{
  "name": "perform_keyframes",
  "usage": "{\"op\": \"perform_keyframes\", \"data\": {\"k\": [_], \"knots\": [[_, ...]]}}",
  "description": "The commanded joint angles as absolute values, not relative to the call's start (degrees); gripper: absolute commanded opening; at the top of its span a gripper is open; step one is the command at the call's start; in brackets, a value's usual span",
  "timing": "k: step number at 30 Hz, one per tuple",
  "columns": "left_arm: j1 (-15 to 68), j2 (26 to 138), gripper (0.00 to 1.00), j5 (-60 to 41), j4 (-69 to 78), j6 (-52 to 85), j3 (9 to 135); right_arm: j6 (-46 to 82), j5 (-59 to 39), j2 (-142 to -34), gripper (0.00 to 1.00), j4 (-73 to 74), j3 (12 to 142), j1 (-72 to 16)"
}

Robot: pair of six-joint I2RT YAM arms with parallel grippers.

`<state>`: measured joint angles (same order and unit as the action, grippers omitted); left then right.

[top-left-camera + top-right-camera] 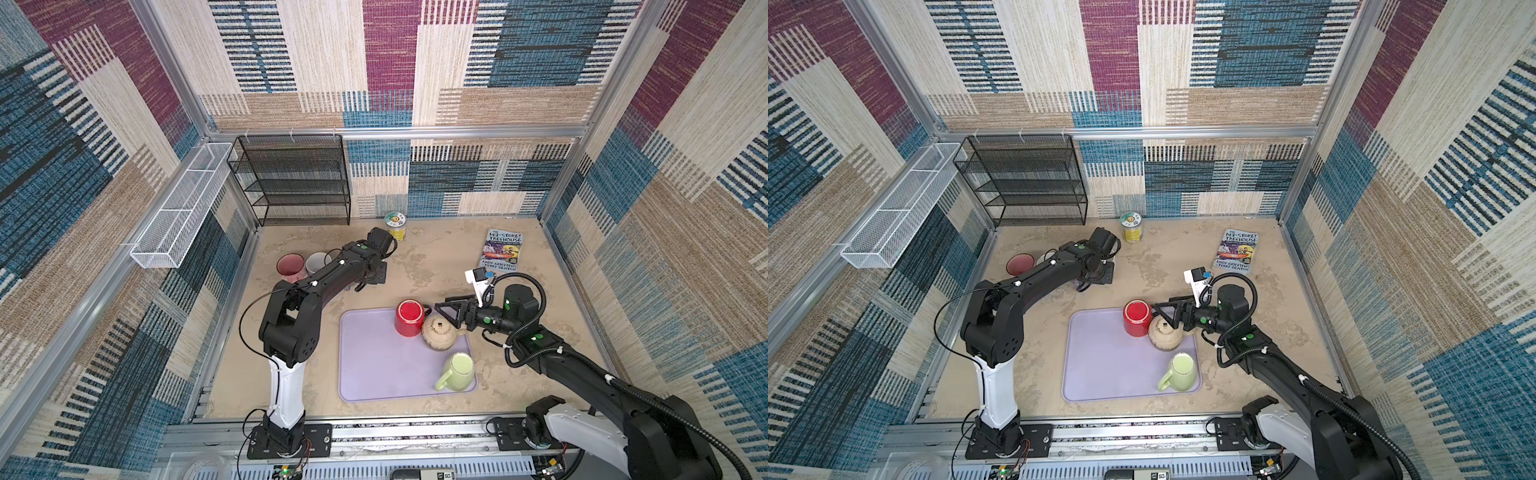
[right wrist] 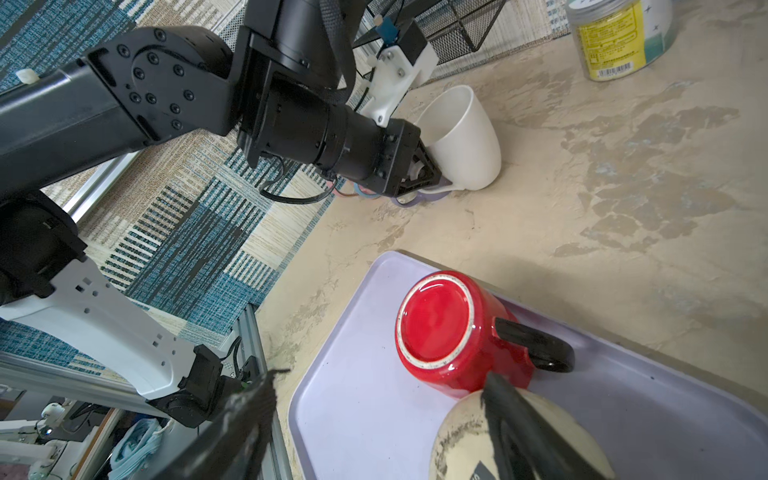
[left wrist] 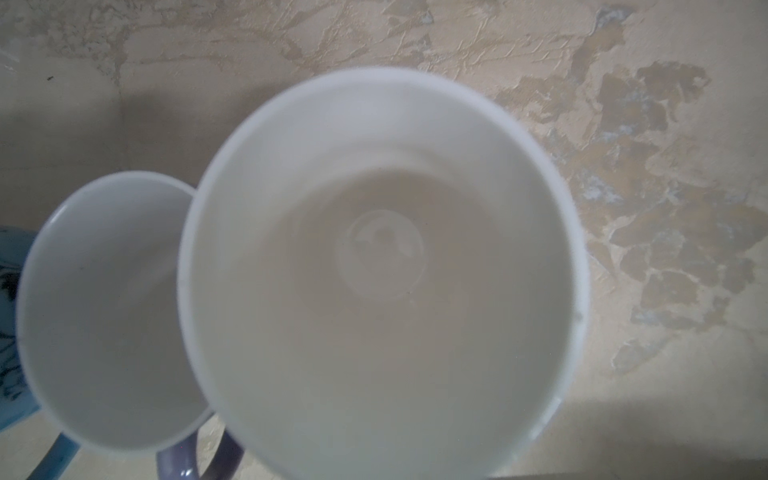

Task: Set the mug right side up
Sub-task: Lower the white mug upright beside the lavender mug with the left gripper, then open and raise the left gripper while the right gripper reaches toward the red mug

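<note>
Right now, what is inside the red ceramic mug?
Only its glossy base shows: the red ceramic mug stands rim down on the lilac plastic tray, so its inside is covered.

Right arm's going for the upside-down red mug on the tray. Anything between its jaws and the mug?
Nothing lies in the gap: the red mug has its black handle facing the open right gripper. But the beige teapot sits close beside the mug, just under the gripper, so a low approach could clip it.
</note>
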<state>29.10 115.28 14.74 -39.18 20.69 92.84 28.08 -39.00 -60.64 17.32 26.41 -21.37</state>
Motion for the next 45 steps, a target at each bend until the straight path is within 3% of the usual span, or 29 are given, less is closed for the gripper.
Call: {"op": "perform_keyframes", "data": {"k": [1,16,24,36,41,43,45], "knots": [[28.9,115.8,0.00,14.9,-38.2,21.8,93.7,28.5,-39.8,-60.9,0.81,19.8,26.4,-21.4],[28.6,117.5,0.00,14.8,-38.6,22.1,94.3,28.4,-39.8,-61.3,0.81,19.8,26.5,-21.4],[28.7,117.4,0.24,13.6,-39.2,22.4,94.4,27.9,-39.2,-60.8,0.81,18.7,26.8,-21.4],[28.8,113.4,0.45,11.5,-39.3,22.9,92.8,25.4,-37.0,-58.8,0.82,13.3,29.1,-21.4],[29.8,109.2,0.60,10.6,-39.2,22.9,92.2,24.7,-35.5,-57.2,0.82,10.1,30.6,-21.4],[30.2,107.1,0.75,10.5,-38.9,22.9,91.5,24.3,-35.3,-56.8,0.82,8.7,31.3,-21.5],[30.5,104.9,0.81,10.2,-38.2,22.6,90.6,23.5,-34.7,-56.3,0.82,6.7,32.4,-21.4]]}}
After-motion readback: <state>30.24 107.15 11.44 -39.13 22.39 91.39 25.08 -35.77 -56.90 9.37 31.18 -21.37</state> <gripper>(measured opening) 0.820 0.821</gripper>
